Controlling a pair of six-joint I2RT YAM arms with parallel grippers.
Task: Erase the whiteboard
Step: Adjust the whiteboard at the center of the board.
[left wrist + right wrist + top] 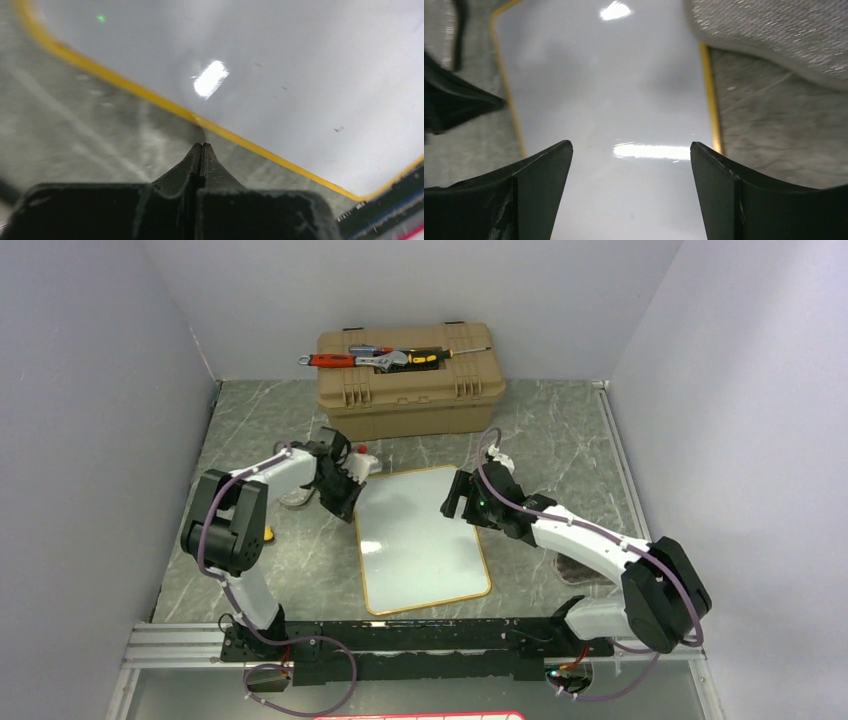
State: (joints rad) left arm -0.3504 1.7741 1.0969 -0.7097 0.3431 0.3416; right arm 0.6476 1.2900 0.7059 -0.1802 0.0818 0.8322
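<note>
The whiteboard [420,540] lies flat on the marble table, glossy white with a thin yellow rim. It looks almost clean; the left wrist view [300,75] shows only a few tiny dark specks [339,129]. My left gripper [343,502] is shut and empty, its tip [201,146] just outside the board's left rim. My right gripper [457,502] is open and empty, held low over the board's far right part [614,100], fingers wide apart [631,147]. The left gripper also shows at the left of the right wrist view [459,105].
A tan toolbox [410,380] stands at the back with a wrench and screwdrivers [385,358] on its lid. A small red-and-white part of my left wrist shows by the board's far left corner. A dark object [575,568] lies under my right arm. A grey speckled thing [774,35] overlaps the board's rim.
</note>
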